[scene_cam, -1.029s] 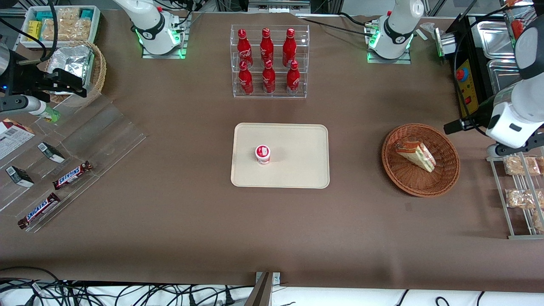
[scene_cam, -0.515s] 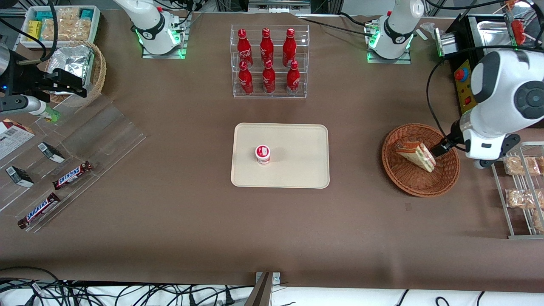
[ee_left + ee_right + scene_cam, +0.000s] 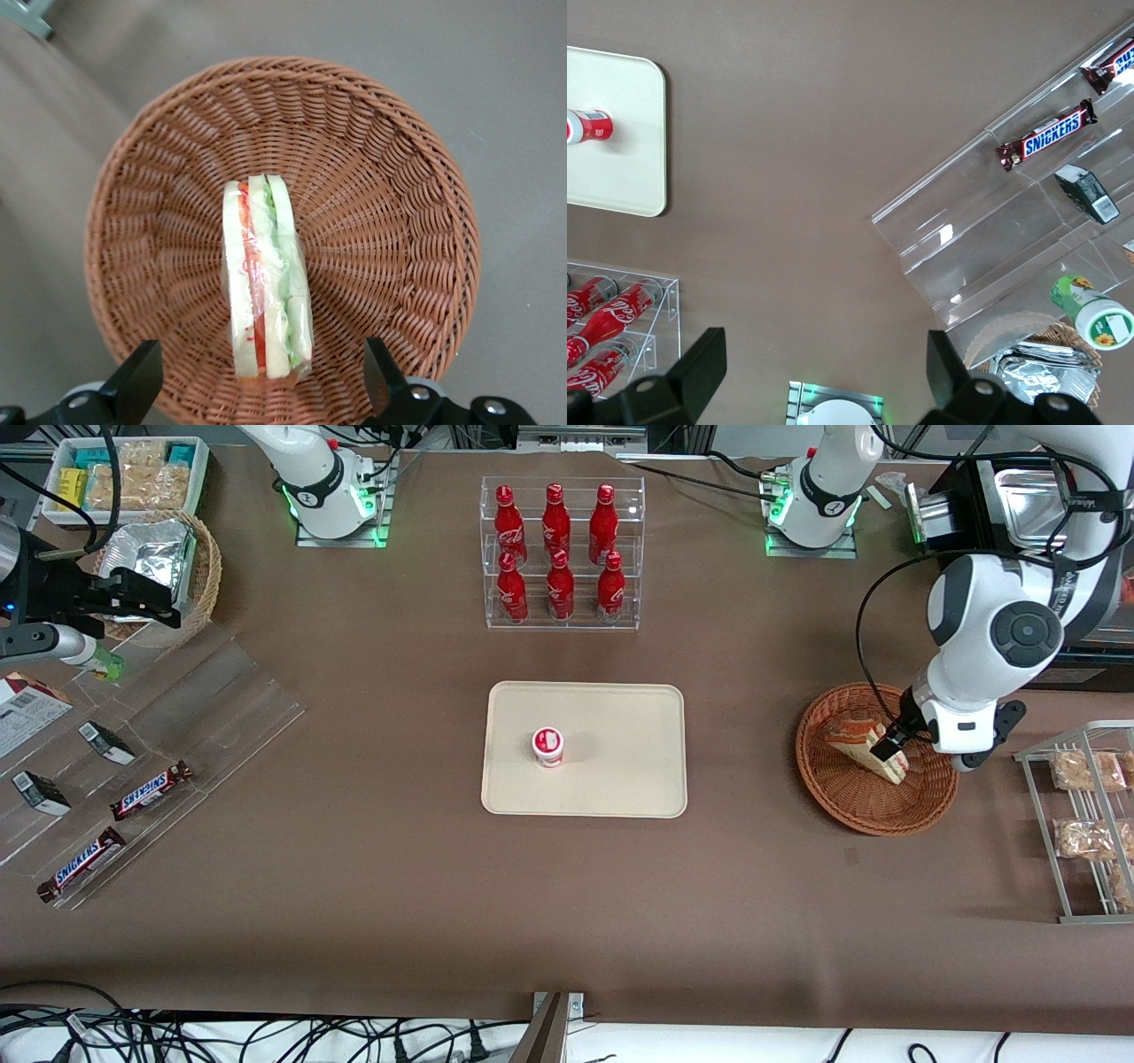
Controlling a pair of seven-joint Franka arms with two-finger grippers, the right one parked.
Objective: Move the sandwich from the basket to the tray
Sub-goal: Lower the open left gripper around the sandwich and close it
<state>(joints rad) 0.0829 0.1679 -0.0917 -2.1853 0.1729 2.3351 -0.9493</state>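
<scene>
The gripper (image 3: pixel 895 744) hangs over the basket (image 3: pixel 850 806), right above the sandwich (image 3: pixel 858 742), with its jaws spread wide and nothing between them. From the wrist camera, the fingers (image 3: pixel 133 385) flank the sandwich (image 3: pixel 264 283) on either side without touching it. The sandwich lies in the middle of the basket (image 3: pixel 390 195), its filling layers facing up. Toward the parked arm's end sits the tray (image 3: pixel 620 726), holding a small red-and-white cup (image 3: pixel 547 746).

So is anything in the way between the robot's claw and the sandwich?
No. The gripper hangs open right above the sandwich, which lies alone in the basket, one finger to each side. Nothing sits between them.
</scene>
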